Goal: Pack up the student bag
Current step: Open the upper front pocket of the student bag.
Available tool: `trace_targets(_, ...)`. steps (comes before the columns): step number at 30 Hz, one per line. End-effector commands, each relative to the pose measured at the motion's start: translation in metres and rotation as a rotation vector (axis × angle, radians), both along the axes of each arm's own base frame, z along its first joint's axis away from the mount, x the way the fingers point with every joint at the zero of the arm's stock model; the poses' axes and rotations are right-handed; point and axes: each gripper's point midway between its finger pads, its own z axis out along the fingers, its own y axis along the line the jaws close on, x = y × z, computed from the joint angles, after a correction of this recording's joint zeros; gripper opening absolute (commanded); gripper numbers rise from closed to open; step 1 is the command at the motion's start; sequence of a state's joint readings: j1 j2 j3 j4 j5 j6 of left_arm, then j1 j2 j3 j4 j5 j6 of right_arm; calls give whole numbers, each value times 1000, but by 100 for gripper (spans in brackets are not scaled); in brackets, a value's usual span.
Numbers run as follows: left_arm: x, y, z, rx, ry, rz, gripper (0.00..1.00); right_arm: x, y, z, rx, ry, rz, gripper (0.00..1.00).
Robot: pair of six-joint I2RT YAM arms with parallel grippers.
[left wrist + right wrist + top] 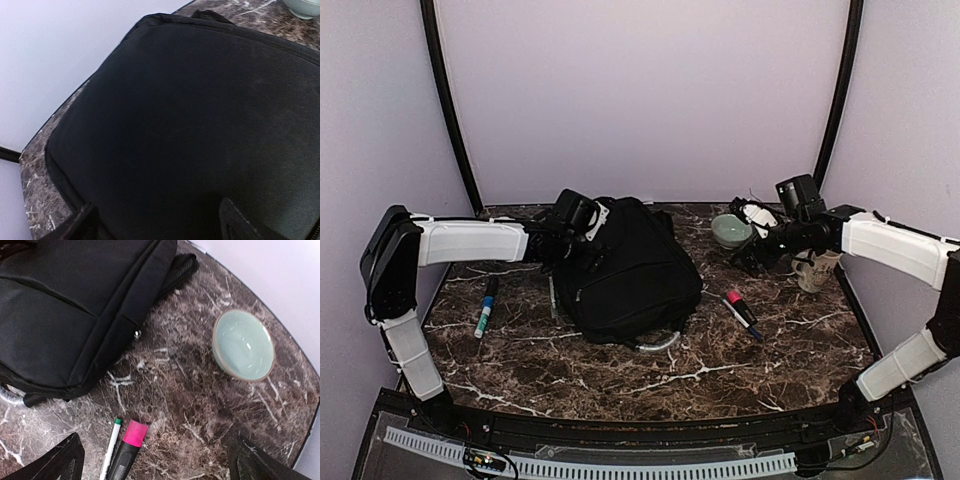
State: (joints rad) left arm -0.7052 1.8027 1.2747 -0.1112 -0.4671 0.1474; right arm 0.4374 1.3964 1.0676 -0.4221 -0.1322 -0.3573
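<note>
Dark marble table (pixel 620 370) carries the student bag (pixel 625 270) at frame centre. Left gripper (pixel 157 215): jaws spread wide over its black fabric, holding nothing. Right gripper (pixel 155 450), right of centre: jaws wide open, empty.

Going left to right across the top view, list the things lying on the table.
In order: teal marker, student bag, pink highlighter, pale mug; the green bowl overlaps the highlighter sideways, so left out.
</note>
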Motion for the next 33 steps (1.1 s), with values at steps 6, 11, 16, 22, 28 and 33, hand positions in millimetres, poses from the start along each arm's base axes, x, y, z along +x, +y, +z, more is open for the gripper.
trace_targets(6,-28,-62,2,-158,127,-302,70,-14,12,-37,103,96,80,94)
trace_targets(11,-31,-68,-20,-38,129,-312,68,-14,15,-40,111,108,91,92)
trace_targets(16,-43,-78,-34,84,101,-356,70,-18,19,-47,120,143,113,91)
trace_targets(22,-65,-95,-40,112,101,-461,71,-21,23,-50,125,169,133,90)
trace_targets(28,-56,-84,-44,221,47,-403,71,-23,23,-53,124,182,138,90)
trace_targets(33,-31,-59,-23,334,-90,-243,71,-23,23,-55,122,189,142,89)
